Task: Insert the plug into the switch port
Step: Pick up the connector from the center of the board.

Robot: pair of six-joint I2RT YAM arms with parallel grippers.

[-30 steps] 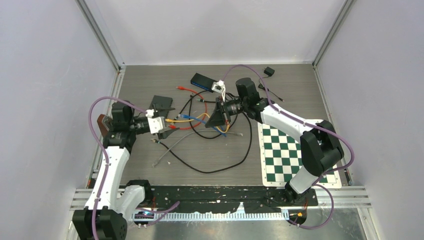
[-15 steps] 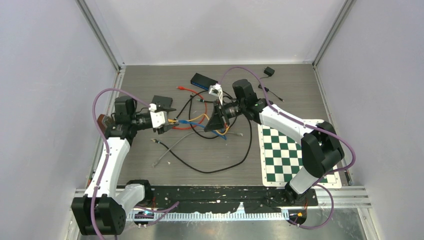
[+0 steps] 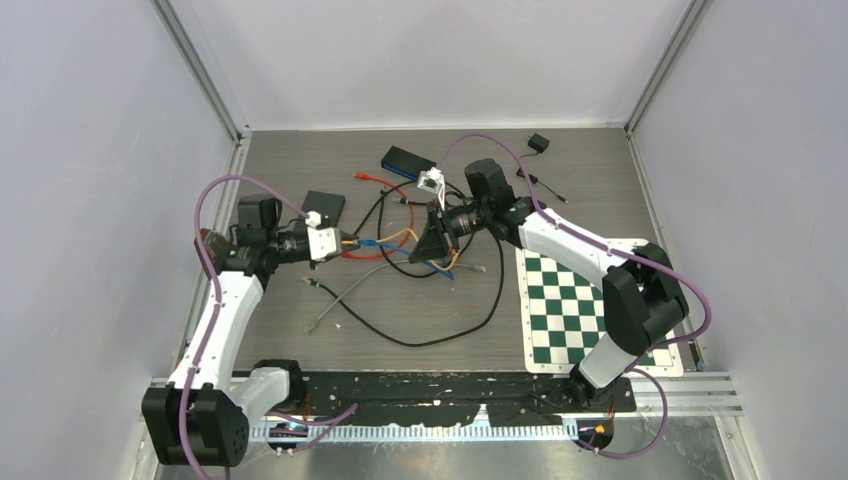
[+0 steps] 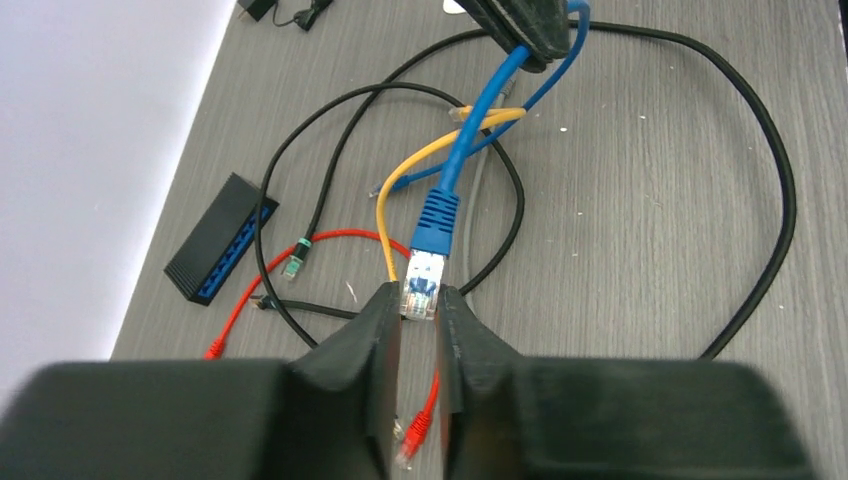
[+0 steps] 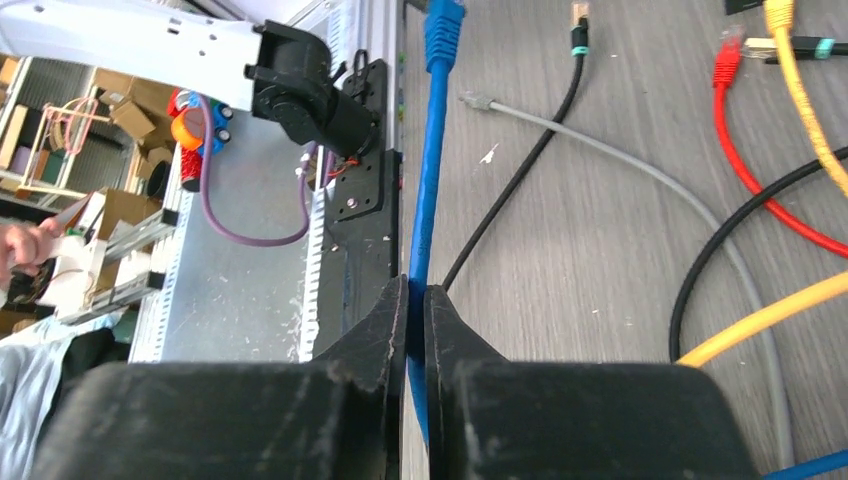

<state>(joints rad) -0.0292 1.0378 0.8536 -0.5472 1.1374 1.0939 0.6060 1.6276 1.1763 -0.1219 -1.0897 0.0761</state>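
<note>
L fingers [image 4: 362, 345] are clenched on the plug [image 4: 423, 285], a clear RJ45 tip w/ blue boot that sticks out fwd from between the two tips, held above the table [image 3: 600, 190]. The blue cable [image 4: 468, 145] runs from the plug up to the other arm at the top of the left wrist view. R fingers [image 5: 380, 340] are pinched tight on that same blue cable partway along its length. The switch [image 3: 407, 159], a black box w/ a blue port face, lies flat at the far side of the table. It is well apart from the plug and off to its left in the left wrist view. Loose yellow cable [image 4: 395, 190], red cable [image 4: 335, 236] and black cable [image 4: 770, 160] lie tangled btwn the arms. A checkerboard mat [image 3: 565, 305] sits by the R arm's base.
</note>
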